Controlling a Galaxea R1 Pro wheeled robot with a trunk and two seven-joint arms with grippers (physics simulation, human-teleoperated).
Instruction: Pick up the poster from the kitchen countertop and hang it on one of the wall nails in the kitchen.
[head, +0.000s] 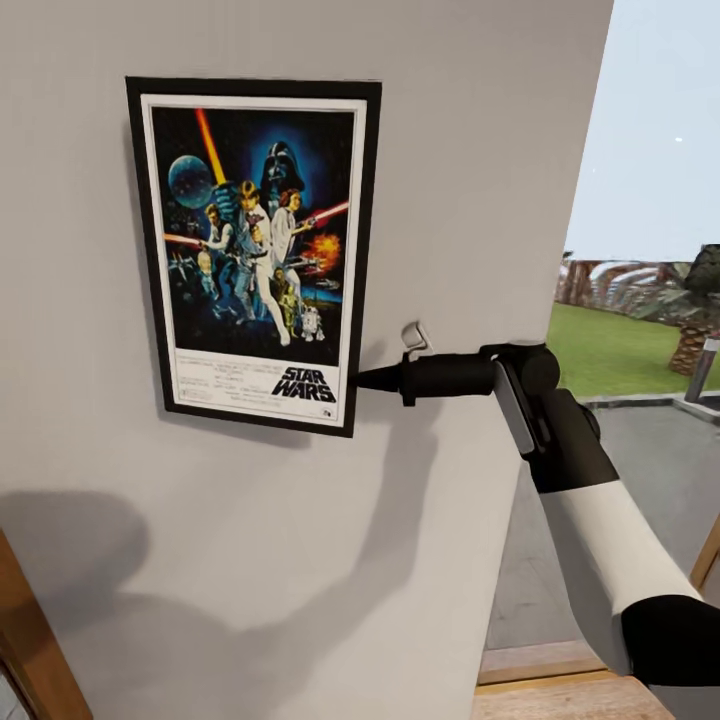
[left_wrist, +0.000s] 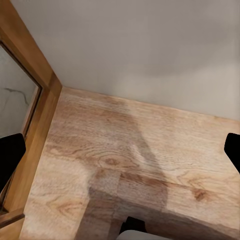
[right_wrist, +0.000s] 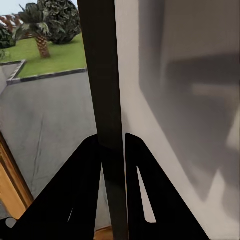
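The poster (head: 255, 250), one in number, is held a little off the pale grey wall (head: 470, 120), slightly tilted. The right gripper (head: 362, 379) pinches the poster's lower right edge; in the right wrist view both fingers (right_wrist: 85, 185) clamp the thin black frame (right_wrist: 102, 75). The left gripper (left_wrist: 120, 150) is spread wide above one wooden floor (left_wrist: 125, 165).

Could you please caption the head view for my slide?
Right gripper pinching the black-framed Star Wars poster by its lower right edge a little off the pale grey wall.
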